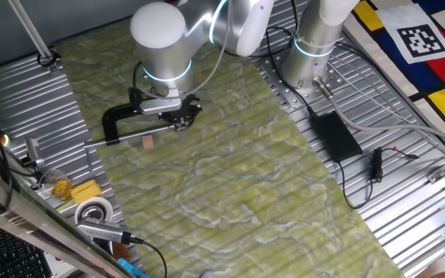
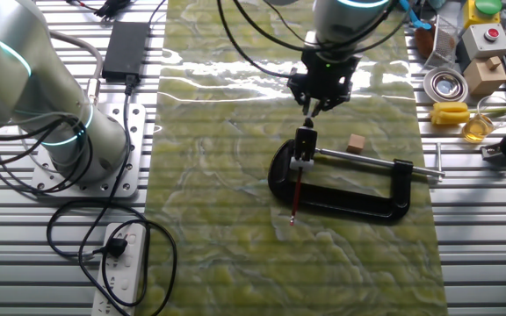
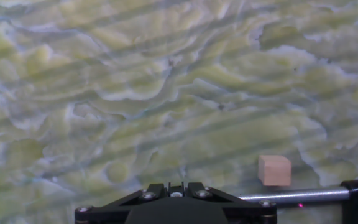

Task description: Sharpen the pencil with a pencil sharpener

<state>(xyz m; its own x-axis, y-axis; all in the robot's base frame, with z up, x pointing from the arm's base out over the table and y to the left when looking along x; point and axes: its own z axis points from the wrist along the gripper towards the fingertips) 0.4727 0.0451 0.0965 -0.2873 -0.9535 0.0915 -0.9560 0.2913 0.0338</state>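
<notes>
A black C-shaped clamp (image 2: 341, 198) lies on the green mat, and it also shows in one fixed view (image 1: 116, 120). Its silver screw rod (image 2: 367, 162) runs right; the rod (image 3: 297, 197) also shows in the hand view. A small black-and-white pencil sharpener (image 2: 304, 146) sits at the clamp's left jaw. A very thin reddish pencil (image 2: 295, 195) runs from the sharpener toward the camera. My gripper (image 2: 311, 107) hangs just beyond the sharpener, apart from it and holding nothing; it also shows in one fixed view (image 1: 181, 116). Its fingertips show clearly.
A small wooden cube (image 2: 355, 143) lies beside the rod, and shows in the hand view (image 3: 274, 170). A tape roll (image 2: 444, 85), a yellow piece (image 2: 451, 112) and boxes lie off the mat's right side. A black power adapter (image 2: 126, 44) and a second arm's base (image 2: 68, 132) stand at the left.
</notes>
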